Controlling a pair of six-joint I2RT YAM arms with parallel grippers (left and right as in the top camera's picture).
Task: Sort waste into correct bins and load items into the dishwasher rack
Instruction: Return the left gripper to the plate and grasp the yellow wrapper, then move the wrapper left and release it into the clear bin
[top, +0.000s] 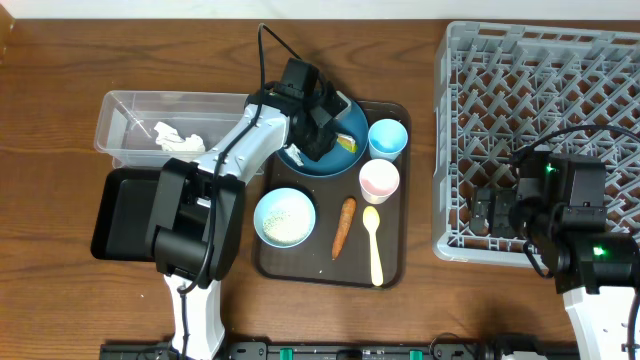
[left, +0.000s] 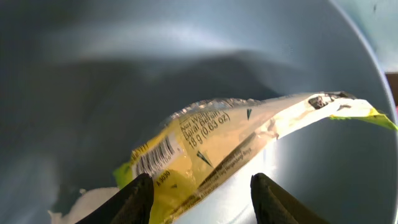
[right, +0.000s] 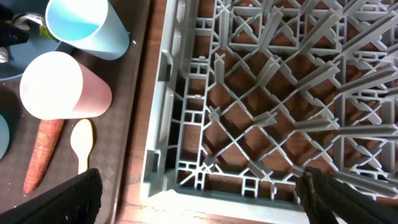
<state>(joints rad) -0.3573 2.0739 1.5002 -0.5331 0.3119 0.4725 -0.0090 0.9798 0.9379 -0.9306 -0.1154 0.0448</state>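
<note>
My left gripper (top: 318, 128) is low over the dark blue plate (top: 310, 162). It is open, with its fingers (left: 202, 200) on either side of the lower end of the yellow-green wrapper (left: 217, 140), which lies on the plate (left: 93, 93). A white scrap (left: 78, 208) shows beside the left finger. My right gripper (top: 495, 213) is open and empty (right: 199, 208) above the front-left corner of the grey dishwasher rack (top: 540, 130). The clear tub (top: 125, 110) holds white paper scraps (top: 180, 138). The black tray (top: 120, 212) lies in front of it.
On the brown serving tray (top: 395, 262) are the light blue cup (top: 387, 138), the pink-white cup (top: 379, 180), the light blue bowl (top: 285, 217) holding rice, the carrot (top: 343, 227) and the yellow spoon (top: 374, 243). Both cups stand near the rack's left wall (right: 168, 93).
</note>
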